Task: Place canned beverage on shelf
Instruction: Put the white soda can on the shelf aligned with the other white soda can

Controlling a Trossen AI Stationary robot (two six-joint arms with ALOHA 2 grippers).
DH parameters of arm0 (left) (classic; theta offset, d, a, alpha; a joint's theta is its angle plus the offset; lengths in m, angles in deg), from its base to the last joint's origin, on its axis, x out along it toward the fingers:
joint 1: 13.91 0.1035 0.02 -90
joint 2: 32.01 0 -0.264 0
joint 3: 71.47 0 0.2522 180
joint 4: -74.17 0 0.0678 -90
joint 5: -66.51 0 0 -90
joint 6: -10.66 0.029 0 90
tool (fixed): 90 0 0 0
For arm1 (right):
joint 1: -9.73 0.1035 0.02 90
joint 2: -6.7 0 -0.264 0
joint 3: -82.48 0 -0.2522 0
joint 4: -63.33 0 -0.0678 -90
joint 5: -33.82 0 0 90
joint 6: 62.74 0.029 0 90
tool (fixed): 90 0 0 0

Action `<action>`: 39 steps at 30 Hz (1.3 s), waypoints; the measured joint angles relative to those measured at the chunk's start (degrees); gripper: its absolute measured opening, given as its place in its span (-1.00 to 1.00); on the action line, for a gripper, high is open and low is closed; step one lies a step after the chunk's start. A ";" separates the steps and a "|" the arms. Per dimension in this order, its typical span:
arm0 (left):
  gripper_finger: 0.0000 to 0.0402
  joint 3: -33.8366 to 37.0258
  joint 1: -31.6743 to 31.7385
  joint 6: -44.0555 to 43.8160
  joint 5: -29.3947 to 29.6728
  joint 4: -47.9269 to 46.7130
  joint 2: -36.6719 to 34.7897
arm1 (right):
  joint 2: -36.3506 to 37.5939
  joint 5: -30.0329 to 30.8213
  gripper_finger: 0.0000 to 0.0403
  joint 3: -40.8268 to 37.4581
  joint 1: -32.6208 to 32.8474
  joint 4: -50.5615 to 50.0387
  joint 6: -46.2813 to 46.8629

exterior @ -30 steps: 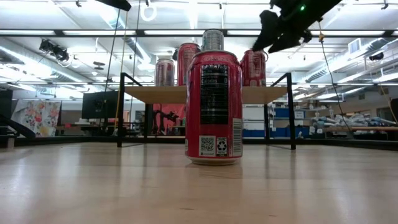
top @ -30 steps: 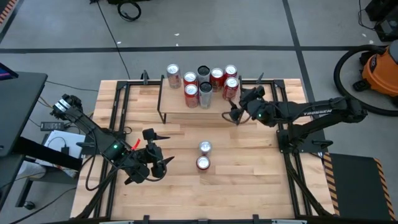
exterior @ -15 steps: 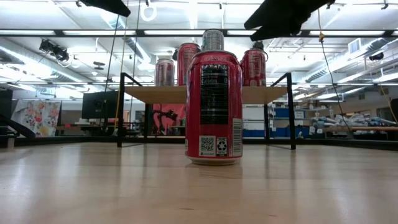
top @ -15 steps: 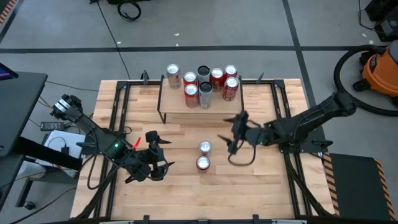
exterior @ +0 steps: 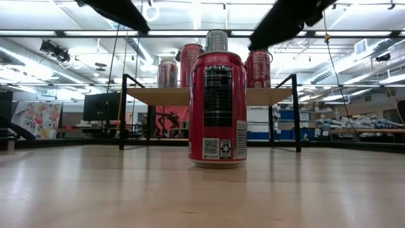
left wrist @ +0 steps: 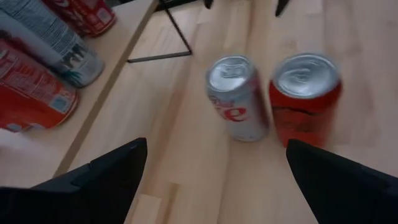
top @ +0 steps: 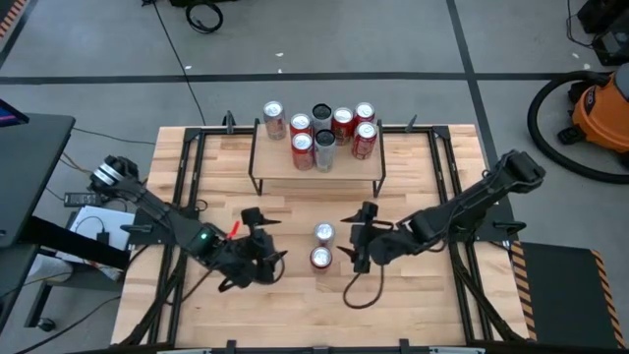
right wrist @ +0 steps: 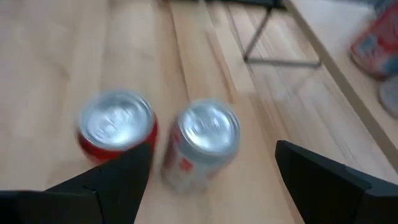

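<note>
Two cans stand upright on the table's middle: a silver can (top: 324,233) and, nearer the front edge, a red can (top: 320,258). Both show in the left wrist view (left wrist: 235,96) (left wrist: 306,99) and the right wrist view (right wrist: 202,143) (right wrist: 118,134). The red can stands in the middle of the low view (exterior: 218,109). The shelf (top: 316,162) at the far middle carries several cans on its plank. My left gripper (top: 263,236) is open, left of the two cans. My right gripper (top: 352,239) is open, right of them. Neither touches a can.
A black metal frame (top: 182,187) runs along the table's left and right sides. The shelf's thin black legs (top: 254,182) stand on the table behind the two cans. Bare wood lies in front of the cans toward the near edge.
My right gripper has come away from the shelf's right end, toward the near edge and left, down to the right side of the two cans. My left gripper has moved a little right toward the cans. The cans have not moved.
</note>
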 joint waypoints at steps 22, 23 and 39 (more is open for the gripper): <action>0.97 0.02 12.37 1.97 3.29 12.09 14.78 | -5.52 -1.22 0.73 -10.97 -3.97 13.73 5.63; 0.97 0.02 12.42 2.41 3.13 11.65 14.78 | -5.58 -1.64 0.73 -11.49 -4.57 14.98 4.79; 0.97 -0.24 12.32 -1.28 -12.63 -3.23 12.36 | -9.82 -12.53 0.73 -12.45 -12.84 32.74 -5.03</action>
